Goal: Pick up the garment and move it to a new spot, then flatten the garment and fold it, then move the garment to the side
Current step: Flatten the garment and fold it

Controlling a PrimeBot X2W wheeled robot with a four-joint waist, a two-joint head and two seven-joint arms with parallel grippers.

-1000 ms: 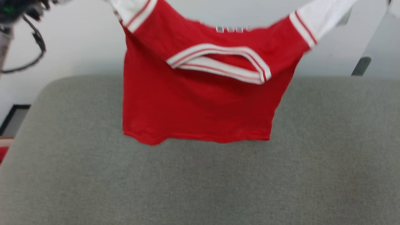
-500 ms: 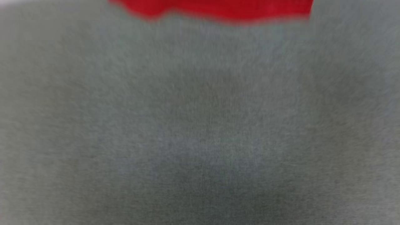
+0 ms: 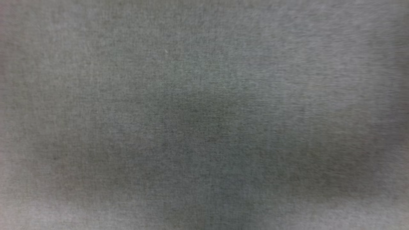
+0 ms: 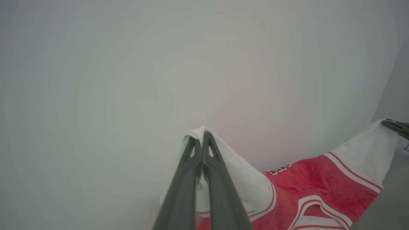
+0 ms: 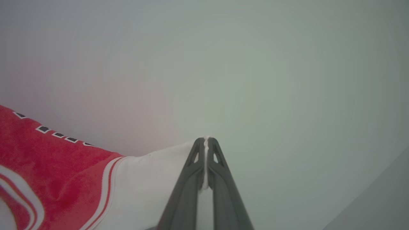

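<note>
Garment [image 4: 319, 188] is up in the air, strung between both grippers by its sleeves.

Head view: looking down on a blurry grey surface [image 3: 204, 115], presumably where it's meant to land.

Left wrist view: the left gripper [image 4: 202, 135] has its fingers pressed together on the tip of a white sleeve [image 4: 243, 179]. The red body sags off to the right of and below the fingertips, against a pale wall [image 4: 127, 80]. Far to the right, the right gripper [image 4: 391, 124] pinches the other sleeve [image 4: 367, 150].

Right wrist view: same deal, fingers clamped on white cloth, with the red body drooping to the left and below.

Worry: both holds look like they're on the very sleeve ends, with barely a sliver past the tips. Pull the arms apart too hard or drop fast and one end could slip out, dumping it lopsided and crumpled.
</note>
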